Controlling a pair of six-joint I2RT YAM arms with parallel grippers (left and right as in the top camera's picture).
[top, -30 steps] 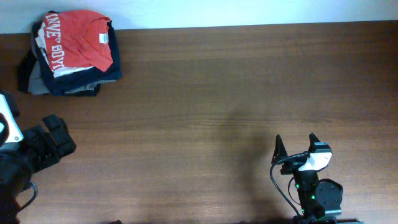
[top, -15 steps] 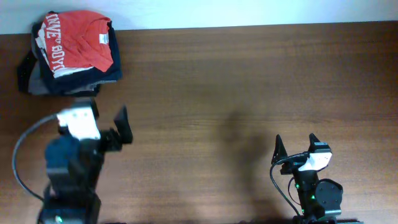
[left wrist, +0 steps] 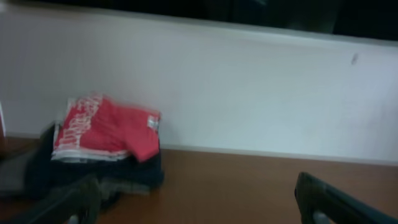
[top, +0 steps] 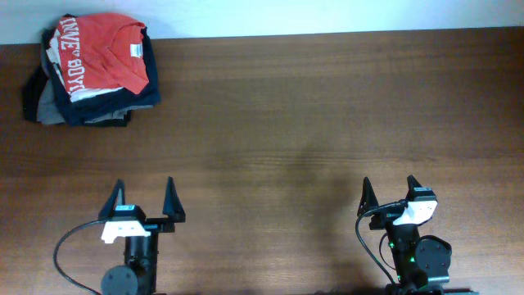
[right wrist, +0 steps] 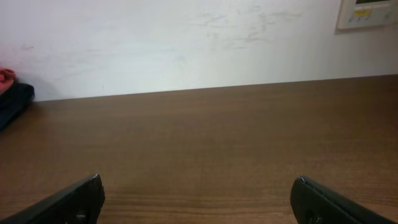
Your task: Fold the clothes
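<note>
The red-orange t-shirt [top: 100,51] with white lettering lies folded on top of a stack of dark garments [top: 98,106] at the table's far left corner. It also shows in the left wrist view [left wrist: 106,127], blurred, against the white wall. My left gripper [top: 142,200] is open and empty near the front edge, far below the stack; in its own view the fingers [left wrist: 199,202] stand wide apart. My right gripper [top: 390,191] is open and empty at the front right, its fingers [right wrist: 199,199] wide apart over bare wood.
The wooden table [top: 311,123] ends at a white wall [right wrist: 186,43] along its far edge. A sliver of the dark stack [right wrist: 12,99] shows at the left edge of the right wrist view. A small wall panel [right wrist: 367,12] sits at the upper right.
My left arm has swung rightward from the far left edge and is still moving, with its open gripper pointing at the far wall. The right arm and the stack have not moved.
</note>
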